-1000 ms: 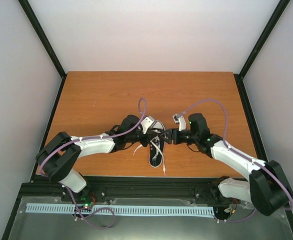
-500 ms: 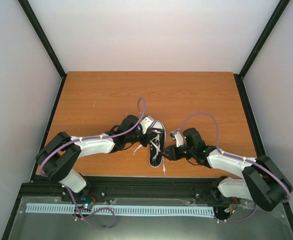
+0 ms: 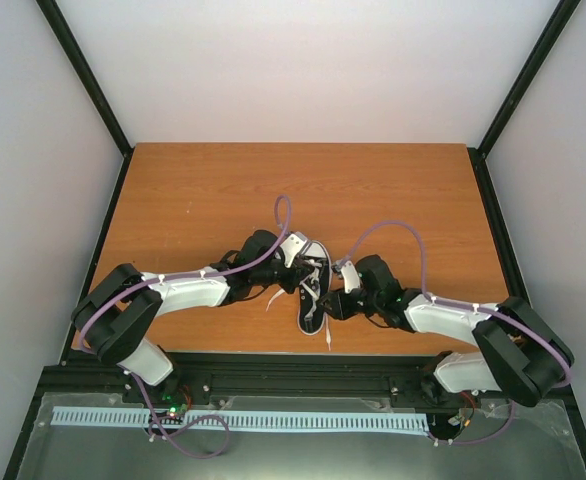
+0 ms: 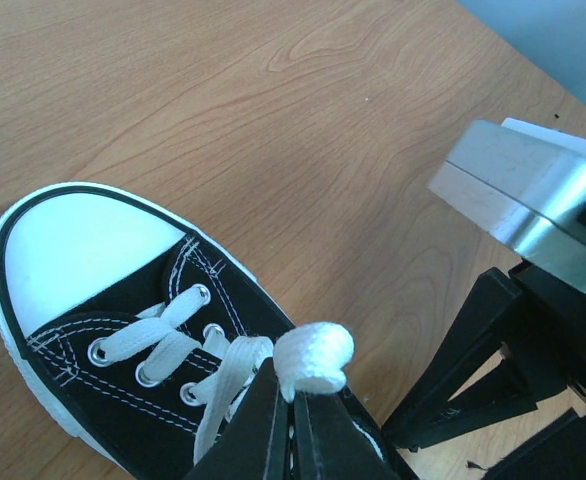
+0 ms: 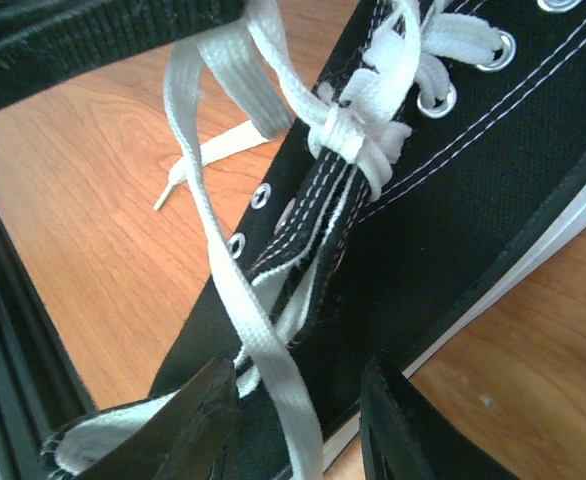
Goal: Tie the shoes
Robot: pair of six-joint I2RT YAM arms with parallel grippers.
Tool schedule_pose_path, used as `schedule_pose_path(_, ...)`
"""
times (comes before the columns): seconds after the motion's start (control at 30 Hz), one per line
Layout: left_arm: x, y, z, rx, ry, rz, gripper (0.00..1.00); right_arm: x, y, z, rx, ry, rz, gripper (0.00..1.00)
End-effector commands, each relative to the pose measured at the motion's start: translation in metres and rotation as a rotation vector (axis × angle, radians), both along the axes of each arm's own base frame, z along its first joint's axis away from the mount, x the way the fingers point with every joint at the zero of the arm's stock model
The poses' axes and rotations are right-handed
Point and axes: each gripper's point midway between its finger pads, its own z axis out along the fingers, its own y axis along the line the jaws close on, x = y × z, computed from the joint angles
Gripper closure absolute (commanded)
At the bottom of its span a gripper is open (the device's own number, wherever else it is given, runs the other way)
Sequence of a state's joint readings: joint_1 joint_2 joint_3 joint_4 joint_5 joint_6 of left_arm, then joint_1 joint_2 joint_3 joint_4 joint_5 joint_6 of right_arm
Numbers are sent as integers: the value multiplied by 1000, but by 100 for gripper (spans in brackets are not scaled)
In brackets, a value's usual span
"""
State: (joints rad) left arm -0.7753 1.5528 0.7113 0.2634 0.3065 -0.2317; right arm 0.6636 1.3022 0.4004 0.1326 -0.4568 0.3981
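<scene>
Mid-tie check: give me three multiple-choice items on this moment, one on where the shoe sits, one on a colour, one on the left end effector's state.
1. The shoe lies:
A) between the left end effector and the right end effector
B) left of both
C) right of both

2. Its toe cap is:
A) orange
B) white
C) black

3. The left end effector is:
A) open
B) shut on a lace loop
C) out of view

Key:
1A, the top view shows them flanking it.
2B, the left wrist view shows it white.
3B, its fingers pinch the loop.
</scene>
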Motion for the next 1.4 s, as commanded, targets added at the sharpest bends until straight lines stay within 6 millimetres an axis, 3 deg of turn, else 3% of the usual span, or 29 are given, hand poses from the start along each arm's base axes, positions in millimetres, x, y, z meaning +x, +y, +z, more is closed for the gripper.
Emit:
schedule_pose_path(0.0, 3, -5, 9, -31, -25, -2, 99, 12, 8, 7, -2, -70, 1, 67)
schedule_pose_path(0.2, 4, -5, 9, -33, -27, 3, 99, 15, 10, 9, -8, -75, -2, 77)
schedule_pose_path(0.43, 4, -3, 11, -35, -32, 11, 99, 14, 8, 10, -11, -72, -11, 96)
schedule_pose_path(0.5, 4, -2, 11, -34, -33, 13, 99, 14, 6, 10, -15, -70, -22, 97)
schedule_pose_path(0.73, 4, -1, 10, -31, -35, 19, 99, 21, -12, 13, -69, -104, -115, 97)
schedule_pose_path(0.9, 4, -1, 11, -33, -36, 18, 99, 14, -5, 23, -11, -120, -70, 97)
schedule_pose_path(1.03, 3, 0, 12, -35, -37, 18, 99, 13, -2, 16, -18, -94, -52, 97)
schedule_pose_path(1.17, 3, 0, 11, -33, -37, 19, 99, 13, 4, 19, 14, -92, -38, 80)
schedule_pose_path(1.37, 4, 0, 10, -31, -40, 21, 99, 14, 9, 27, 37, -123, -15, 70)
